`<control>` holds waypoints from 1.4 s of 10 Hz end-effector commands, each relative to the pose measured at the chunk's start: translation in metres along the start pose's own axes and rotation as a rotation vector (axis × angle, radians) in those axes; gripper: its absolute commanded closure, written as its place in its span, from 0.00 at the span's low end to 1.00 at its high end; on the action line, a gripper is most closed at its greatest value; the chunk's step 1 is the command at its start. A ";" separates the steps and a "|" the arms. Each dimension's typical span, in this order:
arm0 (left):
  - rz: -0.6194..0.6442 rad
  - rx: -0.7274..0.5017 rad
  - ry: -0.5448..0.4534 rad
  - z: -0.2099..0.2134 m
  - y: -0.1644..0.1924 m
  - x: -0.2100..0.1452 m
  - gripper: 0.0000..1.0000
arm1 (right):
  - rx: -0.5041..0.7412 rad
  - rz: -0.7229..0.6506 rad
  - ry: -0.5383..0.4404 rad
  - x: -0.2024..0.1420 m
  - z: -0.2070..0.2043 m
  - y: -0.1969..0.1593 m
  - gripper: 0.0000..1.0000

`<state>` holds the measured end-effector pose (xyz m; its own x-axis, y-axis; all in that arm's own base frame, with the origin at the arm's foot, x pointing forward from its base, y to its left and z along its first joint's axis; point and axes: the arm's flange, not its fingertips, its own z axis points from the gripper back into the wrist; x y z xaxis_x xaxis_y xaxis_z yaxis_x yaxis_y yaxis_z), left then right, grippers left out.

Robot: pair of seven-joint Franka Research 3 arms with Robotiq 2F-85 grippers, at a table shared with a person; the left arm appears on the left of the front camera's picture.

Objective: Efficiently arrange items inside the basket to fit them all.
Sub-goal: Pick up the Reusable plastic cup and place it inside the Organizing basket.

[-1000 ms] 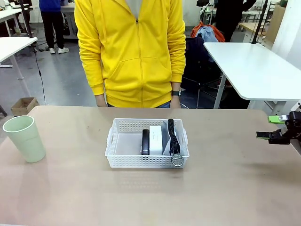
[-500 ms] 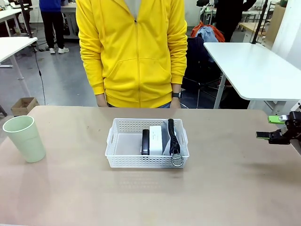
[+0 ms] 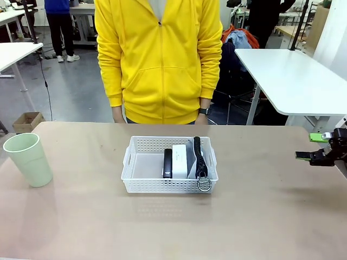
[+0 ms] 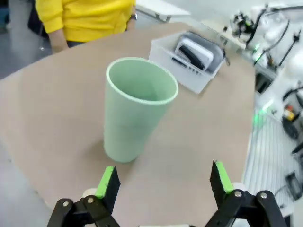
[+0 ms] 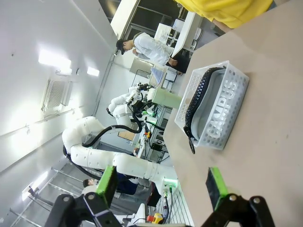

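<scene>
Left pincer [image 4: 163, 174] hangs released low over the surface [image 3: 260, 211], jaws spread wide, aimed at the upright cup [image 4: 137, 109] just ahead, not touching it. Right pincer [image 3: 312, 147] hovers released at the surface's right edge, well apart from the basket [image 3: 142, 186]. The basket holds the stapler [image 3: 167, 162], box [image 3: 179, 161] and pouch [image 3: 191, 158] side by side. The cup stands outside, far left.

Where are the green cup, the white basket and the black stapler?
green cup [image 3: 31, 165]: front view, side wall.
white basket [image 3: 157, 186]: front view, near lattice wall.
black stapler [image 3: 167, 162]: front view, top face.
</scene>
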<state>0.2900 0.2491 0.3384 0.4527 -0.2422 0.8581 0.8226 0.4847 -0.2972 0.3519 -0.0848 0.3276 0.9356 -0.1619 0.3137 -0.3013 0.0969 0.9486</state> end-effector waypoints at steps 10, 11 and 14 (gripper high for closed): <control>-0.220 0.060 0.040 -0.006 0.021 -0.030 0.00 | 0.003 0.014 -0.003 -0.002 -0.001 0.002 0.00; -0.209 0.059 0.030 -0.008 0.023 -0.031 0.00 | 0.003 0.014 -0.003 -0.002 -0.001 0.002 0.00; -0.280 0.036 0.045 -0.024 0.053 -0.042 0.00 | 0.003 0.014 -0.003 -0.002 -0.001 0.002 0.00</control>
<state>0.3103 0.2584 0.2903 0.2650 -0.3886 0.8825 0.8888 0.4533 -0.0673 0.3518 -0.0850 0.3276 0.9356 -0.1623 0.3137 -0.3012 0.0972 0.9486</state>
